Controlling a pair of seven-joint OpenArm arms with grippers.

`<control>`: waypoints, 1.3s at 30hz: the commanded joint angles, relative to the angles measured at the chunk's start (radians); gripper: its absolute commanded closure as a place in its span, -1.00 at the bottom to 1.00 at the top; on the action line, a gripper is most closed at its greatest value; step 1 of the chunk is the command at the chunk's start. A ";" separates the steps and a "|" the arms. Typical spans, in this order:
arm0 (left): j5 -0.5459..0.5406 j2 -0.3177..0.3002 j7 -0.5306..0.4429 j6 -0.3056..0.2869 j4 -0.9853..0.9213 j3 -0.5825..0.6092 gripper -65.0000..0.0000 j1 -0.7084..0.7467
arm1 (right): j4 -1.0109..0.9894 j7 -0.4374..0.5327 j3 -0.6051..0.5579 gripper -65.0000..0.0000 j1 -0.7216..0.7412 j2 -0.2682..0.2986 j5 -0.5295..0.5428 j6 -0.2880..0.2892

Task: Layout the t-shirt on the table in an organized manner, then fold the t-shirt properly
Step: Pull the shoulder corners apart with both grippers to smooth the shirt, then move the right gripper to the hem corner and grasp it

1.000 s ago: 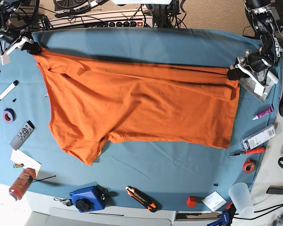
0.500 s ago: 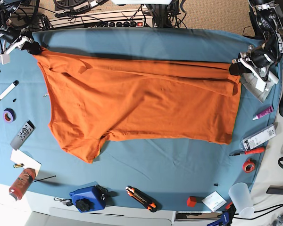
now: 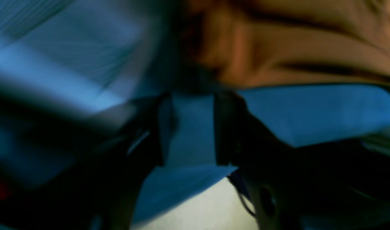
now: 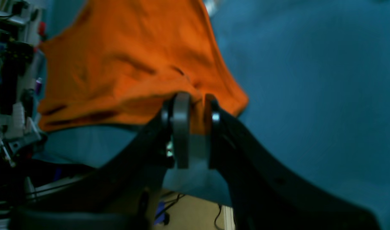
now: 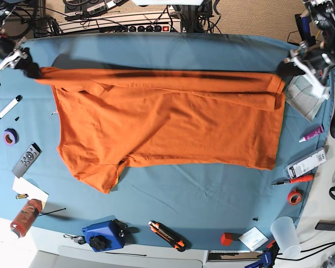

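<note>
While the t-shirt is spread wide across the table, its far edge is held only by the right gripper. One container is seen: a translucent plastic cup at the near right corner, contents not discernible. In the right wrist view, orange cloth is pinched between the narrowly parted jaws of the right gripper. In the blurred left wrist view, the left gripper is parted with only blue cloth between its jaws; the shirt lies just beyond the tips.
</note>
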 commanded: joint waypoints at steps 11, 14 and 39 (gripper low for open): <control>-0.034 -0.017 -0.065 -0.001 0.116 -0.144 0.28 0.025 | 0.014 0.017 0.186 0.72 0.003 0.037 0.044 0.002; -0.035 -0.017 -0.103 -0.001 0.116 -0.144 0.28 0.019 | 0.014 0.017 0.185 0.72 0.051 0.037 0.044 0.002; 0.346 -0.017 -0.320 0.068 0.116 0.319 0.28 -0.255 | -0.274 0.571 -0.790 0.72 0.906 0.094 -1.051 -0.140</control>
